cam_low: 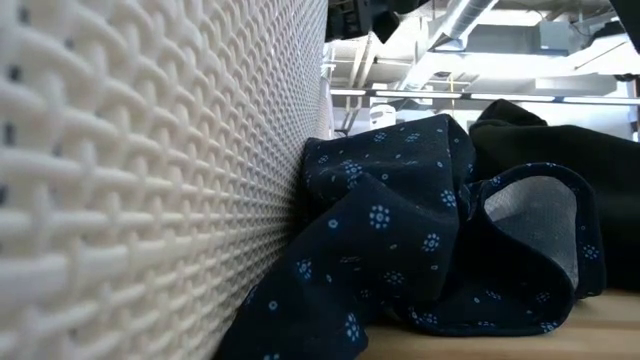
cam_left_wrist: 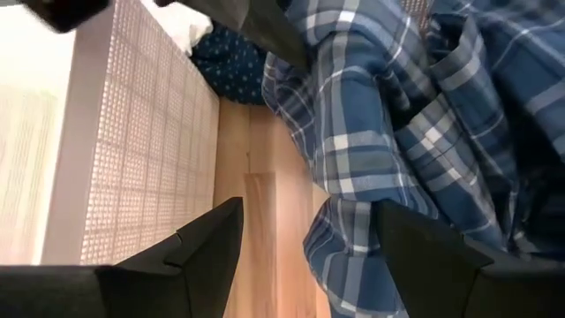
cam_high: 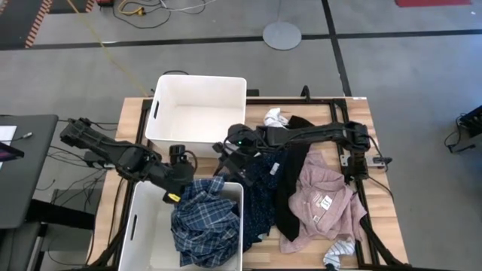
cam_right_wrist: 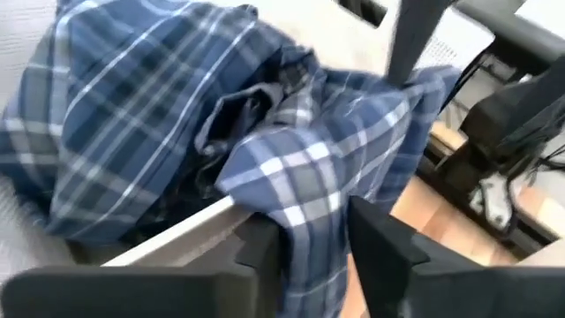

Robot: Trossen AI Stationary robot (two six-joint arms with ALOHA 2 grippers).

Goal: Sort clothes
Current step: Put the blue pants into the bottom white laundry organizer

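Right hand [cam_high: 226, 167]: positioned at the upper corner of the near bin [cam_high: 139, 226], its fingers [cam_right_wrist: 265, 252] closing around a fold of the plaid shirt [cam_high: 205, 222] that hangs over the rim. The fold lies between the fingers; whether they are fully clamped on it cannot be told.

Left hand [cam_high: 175, 179]: at about 9 o'clock from the right hand, just beside the same bin corner, fingers [cam_left_wrist: 207, 256] apart with the hanging shirt edge between them.

Plaid shirt: bulk lies heaped inside the near bin; one edge drapes over the rim toward the table [cam_high: 132, 135].

At 3 o'clock from the bin, on the table: the navy dotted piece [cam_low: 400, 230] against the bin wall, then the black piece [cam_high: 290, 181], then the pale pink shirt [cam_high: 324, 199]. A second bin [cam_high: 199, 94] stands at 12 o'clock.

Handling, judged: the shirt is light, limp and non-fragile. It will sag and trail. Grip a bunched fold, not a single layer, to prevent slipping.
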